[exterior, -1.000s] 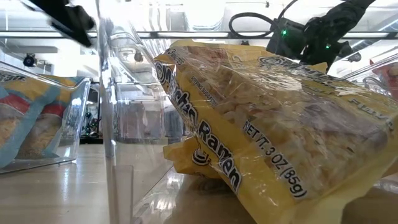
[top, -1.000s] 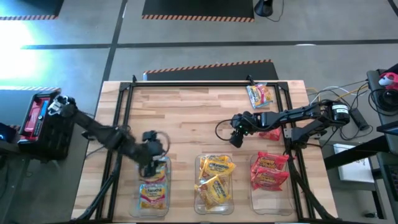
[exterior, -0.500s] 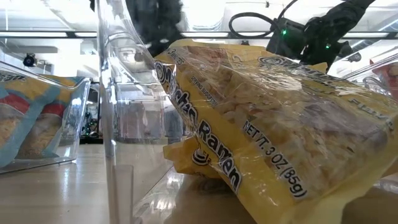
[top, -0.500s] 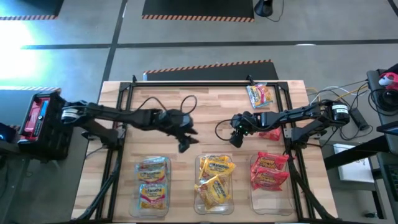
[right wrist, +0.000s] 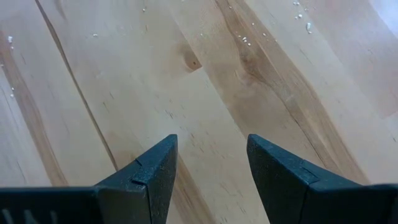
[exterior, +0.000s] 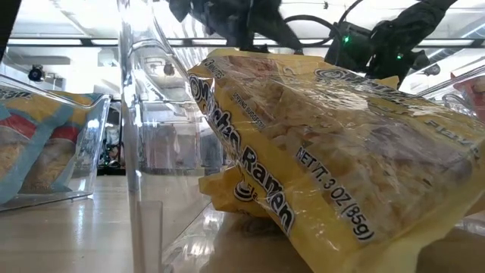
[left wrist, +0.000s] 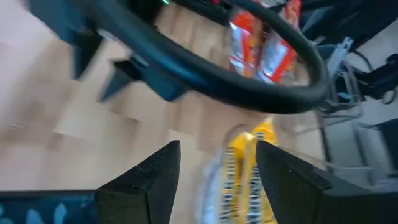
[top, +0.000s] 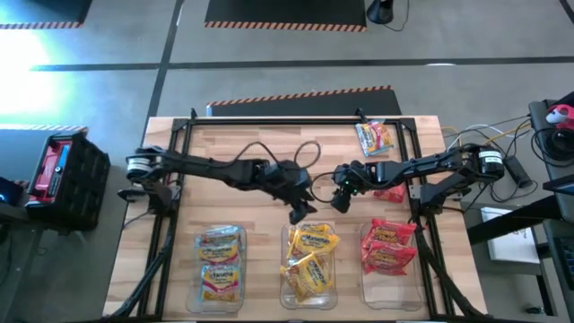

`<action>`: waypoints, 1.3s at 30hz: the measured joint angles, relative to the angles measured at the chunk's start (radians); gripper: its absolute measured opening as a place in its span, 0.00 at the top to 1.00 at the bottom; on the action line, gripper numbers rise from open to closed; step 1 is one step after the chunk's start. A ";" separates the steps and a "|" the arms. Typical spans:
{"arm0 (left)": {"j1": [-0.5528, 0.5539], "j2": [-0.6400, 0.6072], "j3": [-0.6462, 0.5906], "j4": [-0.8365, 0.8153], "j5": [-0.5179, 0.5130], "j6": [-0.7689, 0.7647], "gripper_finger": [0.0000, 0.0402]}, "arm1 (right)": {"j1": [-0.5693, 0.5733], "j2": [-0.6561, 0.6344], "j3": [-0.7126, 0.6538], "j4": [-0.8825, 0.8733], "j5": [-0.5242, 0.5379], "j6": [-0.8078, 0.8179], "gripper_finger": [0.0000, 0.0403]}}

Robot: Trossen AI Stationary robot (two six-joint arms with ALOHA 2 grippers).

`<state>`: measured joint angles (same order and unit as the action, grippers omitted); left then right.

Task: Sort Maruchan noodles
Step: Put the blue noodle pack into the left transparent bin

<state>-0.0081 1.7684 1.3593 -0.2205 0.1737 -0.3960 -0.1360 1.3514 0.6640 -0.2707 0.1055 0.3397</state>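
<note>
Both of our grippers hang empty over the middle of the pale wooden plank table. Our left gripper reaches far across from the left side and sits just above the far edge of the middle clear rectangular plastic bin; its two dark fingers stand apart with nothing between them, and through the gap we see the yellow-orange crinkly ramen packets below. Our right gripper hovers just beside the left one, over bare wood, its fingers likewise spread and holding nothing.

We see the noodles mostly sorted by colour in three bins along the near edge: pale blue-multicoloured packets in the left clear bin, yellow-orange packets in the middle one, red packets in the right clear bin. One more multicoloured packet lies loose near the far right corner of the table, and a red packet lies under our right arm. In the low view a yellow packet fills the foreground.
</note>
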 joint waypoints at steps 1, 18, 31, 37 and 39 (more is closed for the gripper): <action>-0.009 0.013 0.006 0.006 0.002 -0.026 0.52 | 0.000 0.000 0.000 0.000 0.000 0.000 0.54; -0.023 0.041 0.013 0.089 -0.091 -0.195 0.52 | -0.002 -0.002 0.001 0.142 0.000 0.075 0.54; 0.073 0.042 0.007 0.104 -0.102 -0.147 0.52 | -0.002 0.000 0.001 0.354 0.171 -0.048 0.54; 0.134 0.042 0.006 0.098 -0.056 -0.115 0.52 | -0.002 0.007 0.001 0.368 0.285 -0.121 0.54; 0.154 0.042 0.006 0.096 -0.040 -0.101 0.52 | -0.002 0.014 0.000 0.368 0.285 -0.202 0.54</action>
<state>0.1464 1.8103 1.3655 -0.1241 0.1334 -0.4973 -0.1383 1.3656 0.6643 0.0975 0.3908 0.1375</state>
